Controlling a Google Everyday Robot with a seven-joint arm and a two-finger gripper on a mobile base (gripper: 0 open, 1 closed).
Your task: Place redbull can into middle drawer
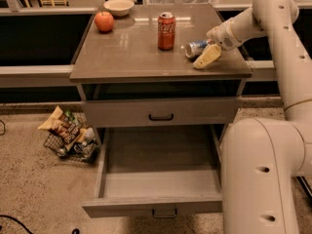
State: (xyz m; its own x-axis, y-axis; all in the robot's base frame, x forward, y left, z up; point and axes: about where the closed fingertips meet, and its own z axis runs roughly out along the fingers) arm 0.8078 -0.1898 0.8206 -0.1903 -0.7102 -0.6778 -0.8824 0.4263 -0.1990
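The redbull can (194, 48), slim silver and blue, lies on its side on the cabinet top (126, 52) near the right edge. My gripper (204, 56) reaches in from the right and sits right against the can's right end, low over the cabinet top. The middle drawer (161, 185) is pulled out wide below, its grey tray-like inside bare, with its small handle (164, 212) at the front.
A red Coca-Cola can (166, 30) stands upright left of the redbull can. An apple (104, 21) and a white bowl (119, 6) sit at the back left. The top drawer with a black handle (161, 117) is closed. A snack basket (68, 134) is on the floor at the left. My body (263, 179) stands right of the drawer.
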